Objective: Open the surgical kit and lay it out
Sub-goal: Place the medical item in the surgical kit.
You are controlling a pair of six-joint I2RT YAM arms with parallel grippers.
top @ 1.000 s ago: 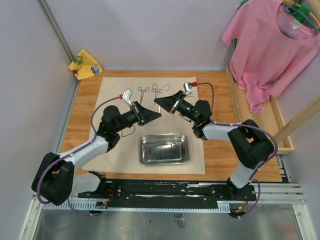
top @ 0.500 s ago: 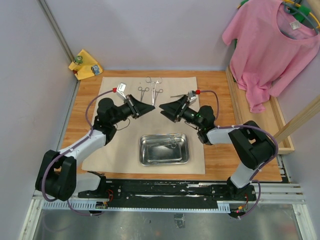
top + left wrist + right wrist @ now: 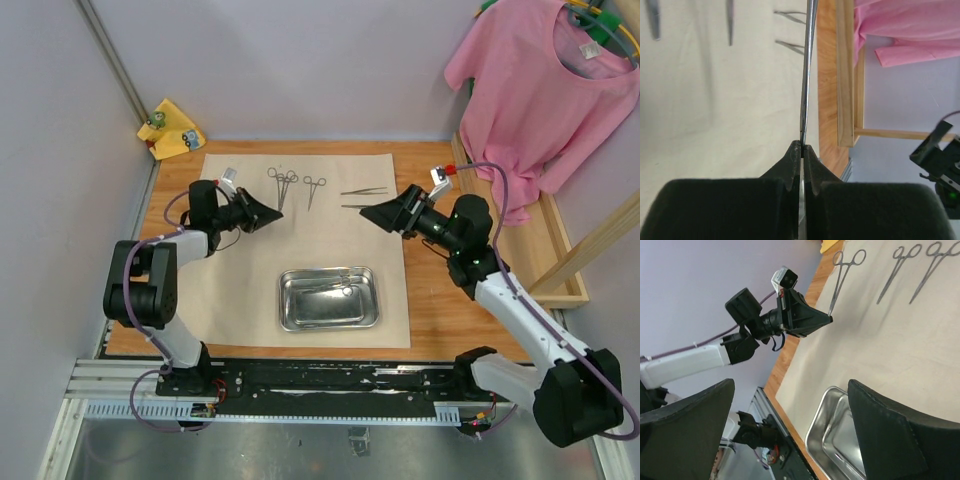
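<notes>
While the left gripper (image 3: 272,208) is pinching one forceps (image 3: 842,277) by its tip beside the other forceps, I'd be easing it flat onto the cloth wrap (image 3: 240,290) before releasing. Meanwhile the right gripper (image 3: 368,212) is hanging open, empty.

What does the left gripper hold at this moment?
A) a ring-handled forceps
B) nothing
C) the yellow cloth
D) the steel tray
A: in the right wrist view the left gripper is shut on the tip of a ring-handled forceps, whose rings point away from it.
</notes>
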